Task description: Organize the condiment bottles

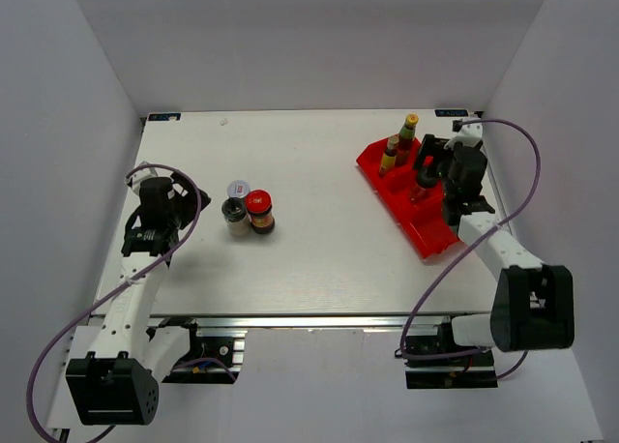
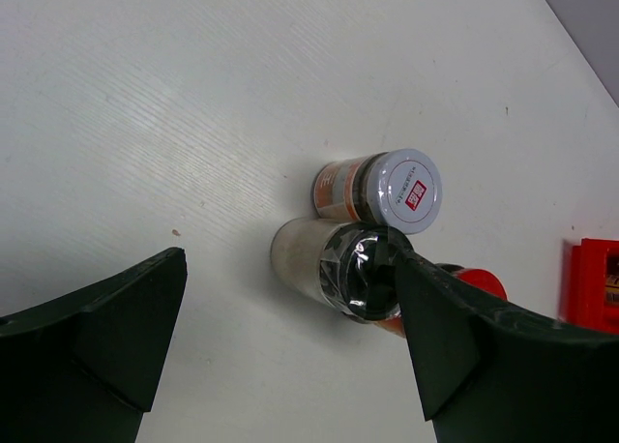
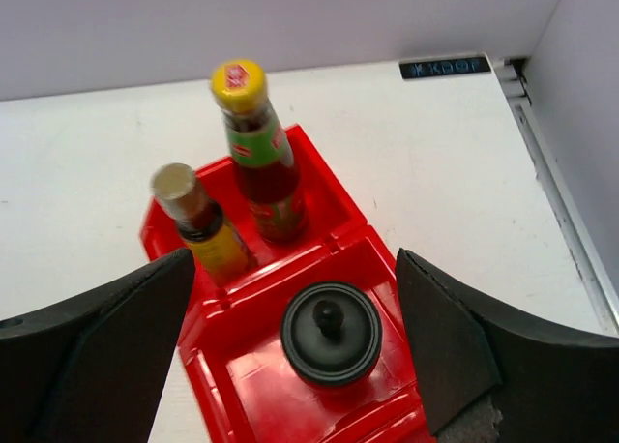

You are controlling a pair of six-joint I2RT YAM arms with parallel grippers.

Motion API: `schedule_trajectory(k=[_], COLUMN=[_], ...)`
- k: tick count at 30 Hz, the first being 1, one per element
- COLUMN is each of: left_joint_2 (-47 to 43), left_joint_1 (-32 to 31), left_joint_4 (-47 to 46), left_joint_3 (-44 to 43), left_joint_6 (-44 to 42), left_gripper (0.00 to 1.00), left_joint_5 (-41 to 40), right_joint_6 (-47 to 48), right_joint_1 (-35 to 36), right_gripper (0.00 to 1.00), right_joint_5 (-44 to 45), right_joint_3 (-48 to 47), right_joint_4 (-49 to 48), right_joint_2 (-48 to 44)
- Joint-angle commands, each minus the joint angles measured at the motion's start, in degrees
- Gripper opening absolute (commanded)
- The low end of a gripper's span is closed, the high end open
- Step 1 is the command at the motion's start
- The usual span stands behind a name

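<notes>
Over in the red plastic bin [image 1: 430,235], you've 3 condiment bottles [image 3: 261,162] done; 3 small jars [image 1: 258,204] left on bench [image 1: 329,259]. Both jaws spread, empty.

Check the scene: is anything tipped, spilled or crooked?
Nothing is tipped or spilled. Only the red plastic bin sits skewed to the edges of the white table; all six condiment bottles stand upright.
</notes>
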State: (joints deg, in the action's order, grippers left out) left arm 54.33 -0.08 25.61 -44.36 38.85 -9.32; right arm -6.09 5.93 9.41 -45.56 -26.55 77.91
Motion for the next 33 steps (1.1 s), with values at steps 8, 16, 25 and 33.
schedule_trajectory(k=[8, 16, 25, 33], left_joint_2=[-3.52, -7.91, -10.12, -10.55], left_joint_1=[-0.01, -0.01, -0.01, -0.01], left_joint_4=[6.29, 10.87, 14.55, 16.14], left_joint_3=[-3.28, -3.02, -4.85, -5.21], left_joint_6=[3.34, 4.22, 3.07, 2.63], left_gripper=[0.98, 0.98, 0.98, 0.98], left_joint_5=[0.97, -1.84, -0.52, -1.22], right_joint_6=[4.95, 1.42, 2.48, 5.38], right_joint_1=[22.87, 40.18, 45.83, 46.71], right_gripper=[0.89, 0.89, 0.89, 0.89], right_joint_5=[-3.95, -11.87, -17.41, -16.18], right_joint_3=[-3.05, -7.51, -19.12, -26.06], right_joint_4=[14.06, 9.23, 7.39, 5.36], right_joint_2=[-10.85, 2.04, 20.25, 30.63])
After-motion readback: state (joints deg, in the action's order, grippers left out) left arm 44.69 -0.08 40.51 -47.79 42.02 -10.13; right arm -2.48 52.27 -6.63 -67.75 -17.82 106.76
